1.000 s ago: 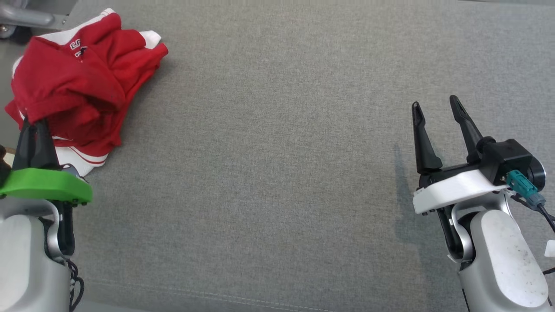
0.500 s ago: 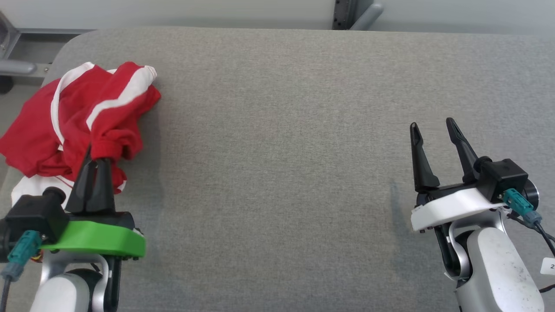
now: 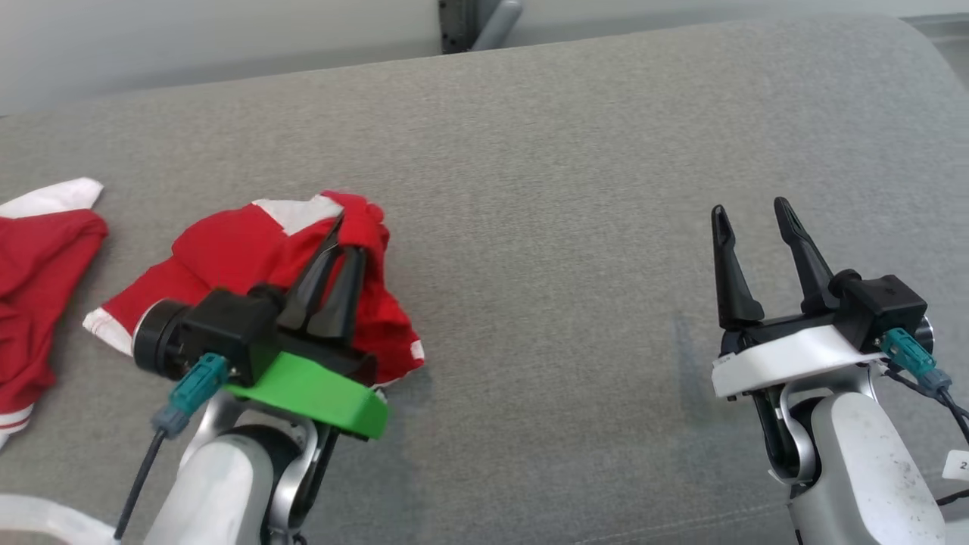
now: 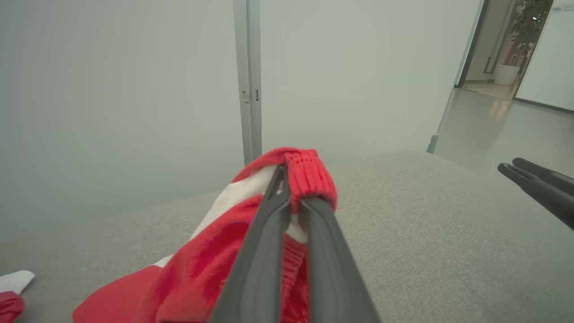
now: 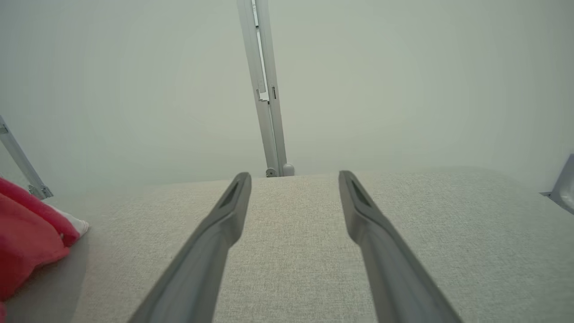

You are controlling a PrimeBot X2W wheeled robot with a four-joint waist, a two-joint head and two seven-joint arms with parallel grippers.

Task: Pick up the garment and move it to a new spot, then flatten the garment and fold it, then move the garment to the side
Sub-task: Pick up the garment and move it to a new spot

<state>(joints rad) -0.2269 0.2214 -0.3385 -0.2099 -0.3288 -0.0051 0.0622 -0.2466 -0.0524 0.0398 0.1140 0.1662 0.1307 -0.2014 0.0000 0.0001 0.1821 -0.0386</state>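
Head view has the left gripper (image 3: 347,241) clamped on the ribbed cuff (image 3: 369,221), a firm hold on the likely soft, light garment (image 3: 242,253) lying left on the pad (image 3: 545,166); right gripper (image 3: 748,208) with jaws apart.

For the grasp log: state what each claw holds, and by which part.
Left claw pinches the red garment by a ribbed knit edge. Right claw is open, holding nothing.

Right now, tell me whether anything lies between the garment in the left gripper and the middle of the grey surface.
Nothing visible does. The left gripper is shut on the red garment, and the grey surface runs bare from it to the open right gripper.
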